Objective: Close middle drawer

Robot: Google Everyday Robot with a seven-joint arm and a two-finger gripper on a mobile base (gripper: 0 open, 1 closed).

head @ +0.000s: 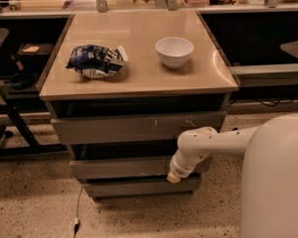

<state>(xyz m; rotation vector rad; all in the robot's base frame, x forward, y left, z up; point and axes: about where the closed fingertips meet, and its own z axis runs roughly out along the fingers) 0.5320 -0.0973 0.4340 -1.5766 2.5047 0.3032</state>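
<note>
At the far left I see a dark chair frame (5,123) on the speckled floor (35,202), beside the cabinet (59,90). A thin cable (78,207) hangs down by the cabinet's lower left corner and reaches the floor. On the tan cabinet top, towards the left, lies a crumpled blue and white snack bag (96,61); to its right, well apart from it, a white bowl (174,51) stands upright.

Below the top there are three grey fronts. The upper drawer front (114,129) carries pale scratch marks right of its middle. Under it, with a dark gap between them, is the middle drawer (119,167), a plain flat front without a handle, in the second slot of the cabinet; I cannot judge how far out it stands. The bottom drawer front (139,186) is a little narrower.

The gripper (174,177) sits at the right end of the middle drawer's front, low on its face, its pale tip pointing down and left. I cannot tell how wide the gripper is set. The white arm (213,142) runs from it to the right, into the big white robot body (275,182) filling the lower right corner
</note>
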